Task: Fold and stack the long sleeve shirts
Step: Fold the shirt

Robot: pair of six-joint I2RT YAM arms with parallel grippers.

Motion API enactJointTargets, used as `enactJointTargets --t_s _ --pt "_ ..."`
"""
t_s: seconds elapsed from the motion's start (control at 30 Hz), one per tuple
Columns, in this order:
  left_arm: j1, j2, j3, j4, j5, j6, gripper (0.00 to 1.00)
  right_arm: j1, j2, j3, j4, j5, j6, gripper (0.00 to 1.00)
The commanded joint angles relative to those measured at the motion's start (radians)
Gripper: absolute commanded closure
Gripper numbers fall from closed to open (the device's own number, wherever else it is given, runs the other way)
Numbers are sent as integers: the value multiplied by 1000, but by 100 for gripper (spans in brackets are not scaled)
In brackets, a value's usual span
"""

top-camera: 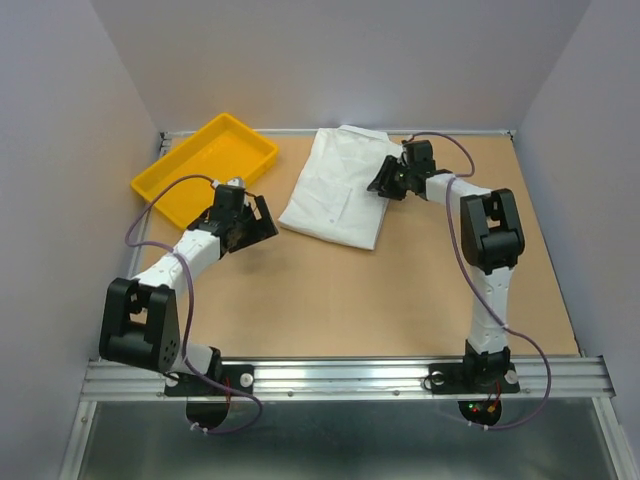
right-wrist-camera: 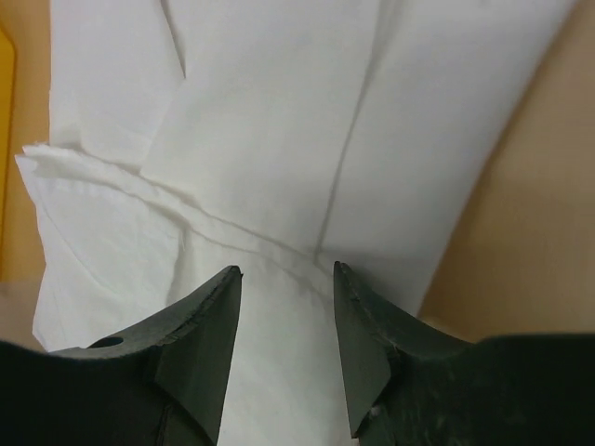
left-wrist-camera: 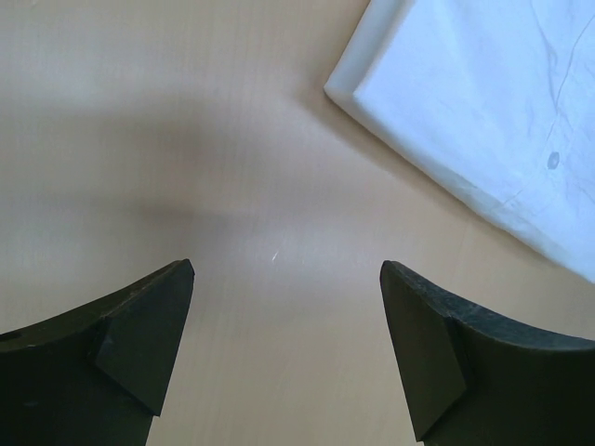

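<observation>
Aluminium mounting rail (top-camera: pixel 350 378) ran along the near edge of the brown flat table (top-camera: pixel 380 300) and carried both arm bases. The left gripper (top-camera: pixel 258 220) hovered over bare table between the yellow rectangular plastic tray (top-camera: pixel 178 150) and the white thin-fabric long sleeve shirt (top-camera: pixel 335 195). In the left wrist view, the left gripper (left-wrist-camera: pixel 284 269) had its jaws spread wide with nothing between them, and a corner of the shirt (left-wrist-camera: pixel 483 102) lay ahead of it to the right. The shirt lay folded at the far centre of the table, just right of the tray and apart from it. The right gripper (top-camera: pixel 385 180) sat at the shirt's right edge. In the right wrist view, the right gripper (right-wrist-camera: pixel 286 269) had its jaws partly apart over the shirt (right-wrist-camera: pixel 279 121), with a raised fabric fold running across the gap.
</observation>
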Motion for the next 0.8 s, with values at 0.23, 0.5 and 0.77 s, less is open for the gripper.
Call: enactJointTargets --t_s 0.23,0.5,0.77 --pt "-5 317 311 100 5 50 7 5 -415 -368 51 33 166 48" --pt "-7 502 446 100 89 42 16 5 -494 -564 140 -45 261 47" --pt "-16 549 411 103 101 38 27 7 -455 -667 246 -122 323 47"
